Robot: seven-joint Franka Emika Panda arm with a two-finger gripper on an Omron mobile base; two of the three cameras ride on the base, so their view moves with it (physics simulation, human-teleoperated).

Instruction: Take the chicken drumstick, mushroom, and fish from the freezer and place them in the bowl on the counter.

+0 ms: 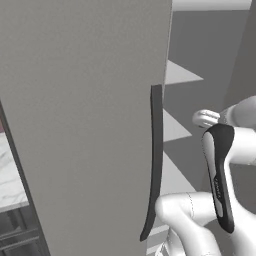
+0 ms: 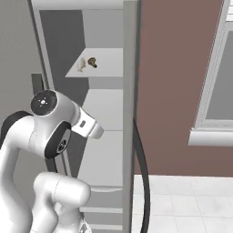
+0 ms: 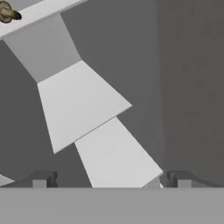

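Observation:
The freezer stands open, its grey door (image 1: 85, 125) with a dark strip handle (image 1: 156, 160) swung out to the left. On an upper white shelf (image 2: 107, 68) lie a pale fish (image 2: 81, 64) and a small brown mushroom (image 2: 93, 61) side by side. The mushroom (image 3: 8, 12) also sits at the top left corner of the hand view. My gripper (image 3: 111, 181) is open and empty, pointing into the freezer at the lower white shelves (image 3: 83, 105), well below the two foods. The chicken drumstick and the bowl are out of view. A strip of the marble counter (image 1: 7, 175) shows left of the door.
The freezer's right door stands edge-on beside the arm. Right of it are a brown-red wall (image 2: 177, 82), a window frame (image 2: 214, 132) and a white tiled floor (image 2: 186, 205). Dark drawers (image 1: 15, 227) sit under the counter.

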